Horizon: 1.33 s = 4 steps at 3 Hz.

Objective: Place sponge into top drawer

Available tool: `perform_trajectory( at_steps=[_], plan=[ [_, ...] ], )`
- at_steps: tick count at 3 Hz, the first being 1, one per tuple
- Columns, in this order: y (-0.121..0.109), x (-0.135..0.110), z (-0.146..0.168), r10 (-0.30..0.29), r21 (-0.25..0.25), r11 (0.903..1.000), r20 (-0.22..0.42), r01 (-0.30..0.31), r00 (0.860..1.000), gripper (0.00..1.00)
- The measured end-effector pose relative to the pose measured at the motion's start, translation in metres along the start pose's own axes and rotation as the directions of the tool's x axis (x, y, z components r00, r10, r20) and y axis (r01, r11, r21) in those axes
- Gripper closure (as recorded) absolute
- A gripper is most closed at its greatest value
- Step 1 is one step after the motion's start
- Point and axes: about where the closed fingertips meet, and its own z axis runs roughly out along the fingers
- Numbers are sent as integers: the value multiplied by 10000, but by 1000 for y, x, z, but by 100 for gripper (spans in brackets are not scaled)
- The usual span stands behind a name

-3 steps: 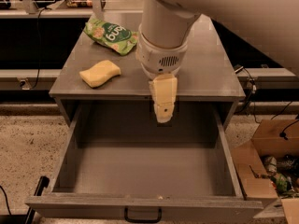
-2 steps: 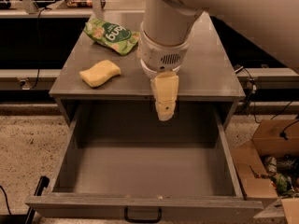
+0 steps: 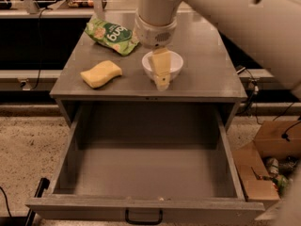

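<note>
Left of the white bowl, the sponge lies flat on the bench, untouched and apart from the end effector. That hangs pointing down over the bowl's front rim, holding nothing visible; how wide it stands I cannot tell. The sponge's long axis runs roughly left to right, its right end angled slightly away and toward the bowl. Behind and left of the bowl lies a green snack bag. Below the bowl, the top drawer stands pulled out. A cardboard box sits on the speckled floor, lower right of the bowl.
</note>
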Motion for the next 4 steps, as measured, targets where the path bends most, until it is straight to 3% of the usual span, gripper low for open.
perform_trajectory(
  at_steps=[1, 2, 4],
  plan=[
    [-35, 2, 29, -297, -156, 9994, 135, 299, 9995, 0],
    [-63, -19, 73, -741, -678, 9947, 529, 776, 9958, 0],
    [-83, -51, 109, -1142, -1127, 9856, 1086, 1264, 9875, 0]
  ],
)
